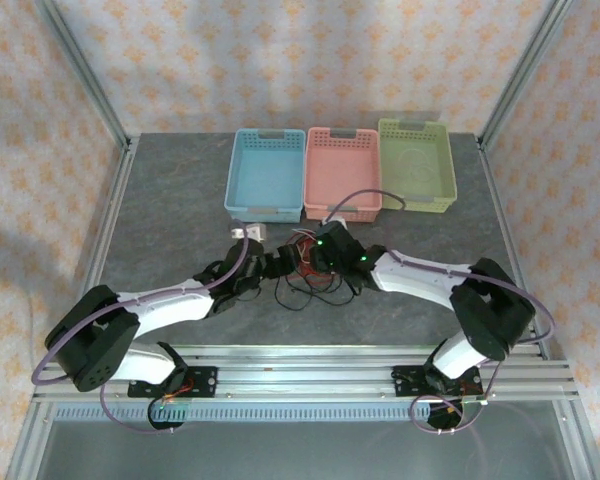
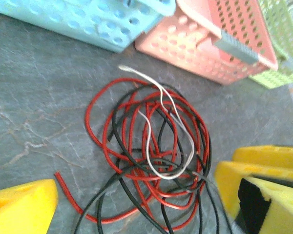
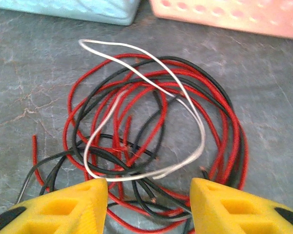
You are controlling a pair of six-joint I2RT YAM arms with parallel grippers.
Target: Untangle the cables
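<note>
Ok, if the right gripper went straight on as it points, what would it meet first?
Probably the cable tangle: black cable strands and the loop of the whitish cable lie just ahead of the right gripper, between its open fingers. Height above them is unclear.

Three baskets: one blue basket (image 1: 265,212), one pink basket (image 1: 342,209), one green basket (image 1: 420,201); two arms, the left arm (image 1: 165,305) and the right arm (image 1: 430,280); two claws, the left claw (image 2: 141,204) and the right claw (image 3: 149,204), each with two yellow fingers (image 3: 78,204), four in all; one bench (image 1: 170,220); one tangle of cables (image 3: 151,126) in three colours; one white strand (image 3: 203,139); the red strands (image 3: 223,131) and black strands (image 3: 161,122) loop too thickly to count; one small pale thing (image 1: 245,231), too small to tell.
</note>
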